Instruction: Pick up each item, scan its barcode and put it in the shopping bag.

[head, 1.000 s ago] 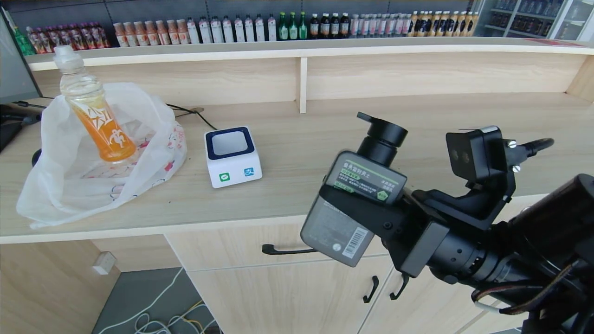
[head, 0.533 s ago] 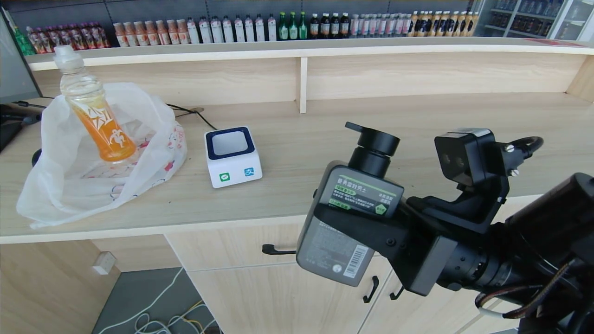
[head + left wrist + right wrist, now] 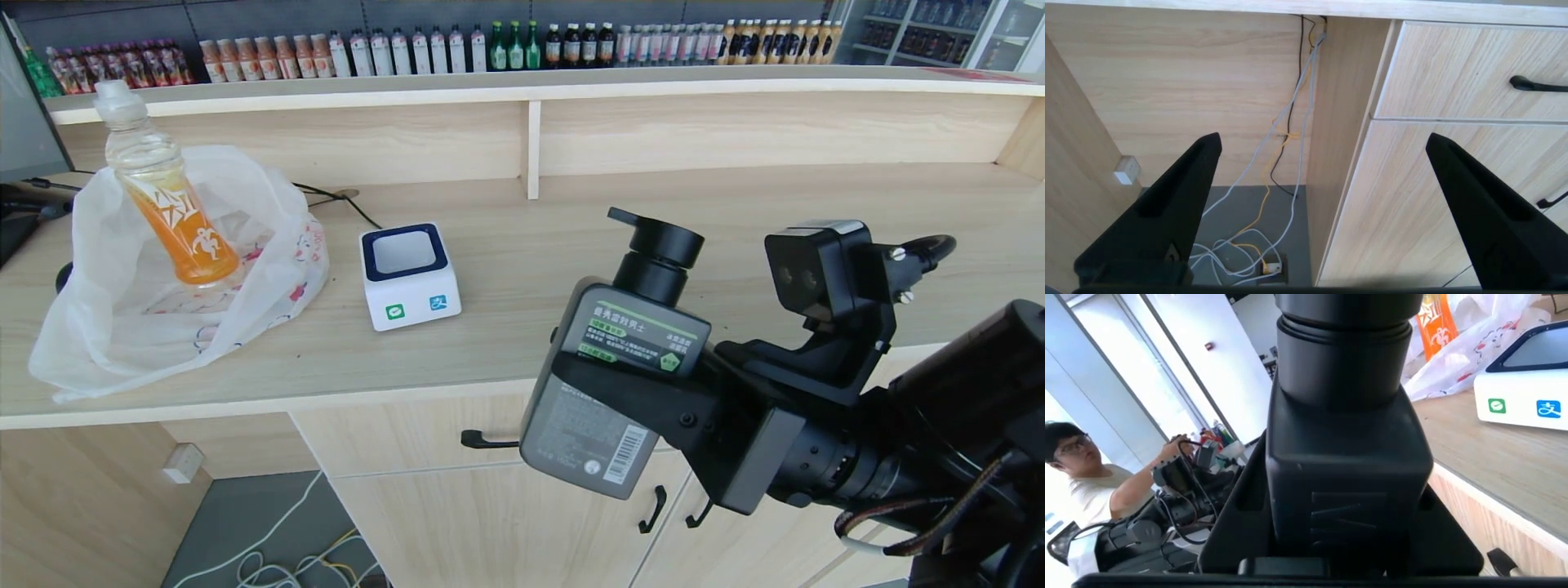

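Orange-drink plastic bottle point(image 3: 175, 220): in white plastic shopping bag point(image 3: 106, 327). Dark grey pump bottle point(image 3: 592, 437): pinched by right gripper point(image 3: 645, 392), seemingly unscanned. Left gripper point(image 3: 1323, 139): spread.

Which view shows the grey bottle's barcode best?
The head view: the barcode faces it, on the grey bottle in the right gripper. The right wrist view sees the bottle's black top close up; the left wrist view faces cabinet doors.

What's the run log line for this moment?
right end effector: shut on grey pump bottle | left end effector: open, empty | orange bottle: in shopping bag | scanner: on counter
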`<state>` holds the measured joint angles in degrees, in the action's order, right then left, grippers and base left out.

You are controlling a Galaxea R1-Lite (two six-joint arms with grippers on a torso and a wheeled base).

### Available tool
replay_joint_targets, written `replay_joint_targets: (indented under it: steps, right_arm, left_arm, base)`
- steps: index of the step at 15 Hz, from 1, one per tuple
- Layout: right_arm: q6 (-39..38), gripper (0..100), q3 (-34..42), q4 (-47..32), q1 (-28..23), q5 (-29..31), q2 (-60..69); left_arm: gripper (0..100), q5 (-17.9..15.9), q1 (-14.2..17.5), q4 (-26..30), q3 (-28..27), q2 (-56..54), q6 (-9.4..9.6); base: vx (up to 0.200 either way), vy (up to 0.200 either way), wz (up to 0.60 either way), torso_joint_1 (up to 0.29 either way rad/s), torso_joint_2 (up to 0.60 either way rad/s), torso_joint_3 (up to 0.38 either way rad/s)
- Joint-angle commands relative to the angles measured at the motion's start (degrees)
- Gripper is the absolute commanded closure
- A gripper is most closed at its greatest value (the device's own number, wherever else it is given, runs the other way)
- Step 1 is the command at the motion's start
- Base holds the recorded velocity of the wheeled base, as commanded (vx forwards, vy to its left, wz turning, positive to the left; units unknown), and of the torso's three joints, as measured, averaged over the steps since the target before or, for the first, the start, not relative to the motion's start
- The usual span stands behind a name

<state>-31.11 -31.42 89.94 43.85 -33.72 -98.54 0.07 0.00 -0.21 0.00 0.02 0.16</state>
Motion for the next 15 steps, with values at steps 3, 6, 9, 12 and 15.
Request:
replay_joint_targets:
  steps: [3,6,9,12,15]
  right_arm:
    - [0.0,100,-0.05,0.06,0.01,-0.03,0.1]
    - [0.96,100,1.09,0.06,0.1,-0.03,0.19]
    - [1.75,100,1.27,0.06,0.1,-0.03,1.24]
    - [8.52,100,3.47,0.06,-0.34,1.64,1.86]
    - [11.51,100,5.93,0.06,0.89,10.34,5.81]
  left_arm:
    - [0,0.01,0.0,0.03,0.0,-0.02,0.02]
    - [0,0.01,0.0,0.03,0.0,-0.02,0.02]
    - [0,0.01,0.0,0.03,0.0,-0.02,0.02]
    - [0,0.01,0.0,-0.06,0.0,-0.02,0.02]
    - [0,0.01,0.0,-0.06,0.0,-0.02,0.02]
  base:
    - [0.0,0.0,0.0,0.0,0.0,0.0]
    - [0.0,0.0,0.0,0.0,0.0,0.0]
    - [0.0,0.0,0.0,0.0,0.0,0.0]
    - [0.0,0.0,0.0,0.0,0.0,0.0]
    - [0.0,0.0,0.0,0.0,0.0,0.0]
